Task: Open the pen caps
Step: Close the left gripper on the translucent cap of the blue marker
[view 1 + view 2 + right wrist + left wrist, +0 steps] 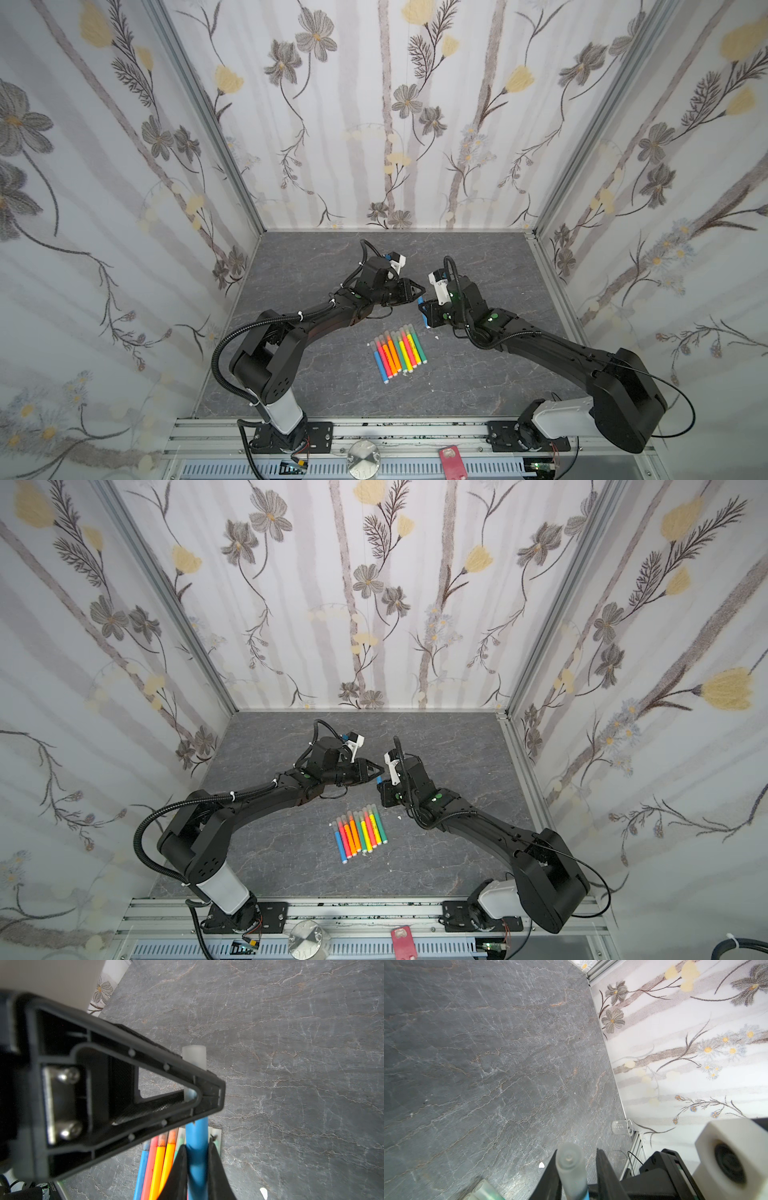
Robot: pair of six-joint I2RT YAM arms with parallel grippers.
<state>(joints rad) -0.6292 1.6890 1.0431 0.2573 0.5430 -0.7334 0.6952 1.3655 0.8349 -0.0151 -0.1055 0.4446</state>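
Right pincer (pixel 197 1147) grips one blue pen (pixel 197 1132), left pincer (pixel 577 1151) astride cap (pixel 570 1160) (nine pens (pixel 401 353)).

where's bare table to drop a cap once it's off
Bare table runs along the back wall, and between the pens and the front rail. Crowded: the middle, where the left gripper and right gripper meet around a blue pen past the row.

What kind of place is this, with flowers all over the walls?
It looks like a robot practice booth, probably in a lab. Two black robot arms are bolted to a metal rail. Flowery walls box in a grey stone-look table, where a row of pens is laid out.
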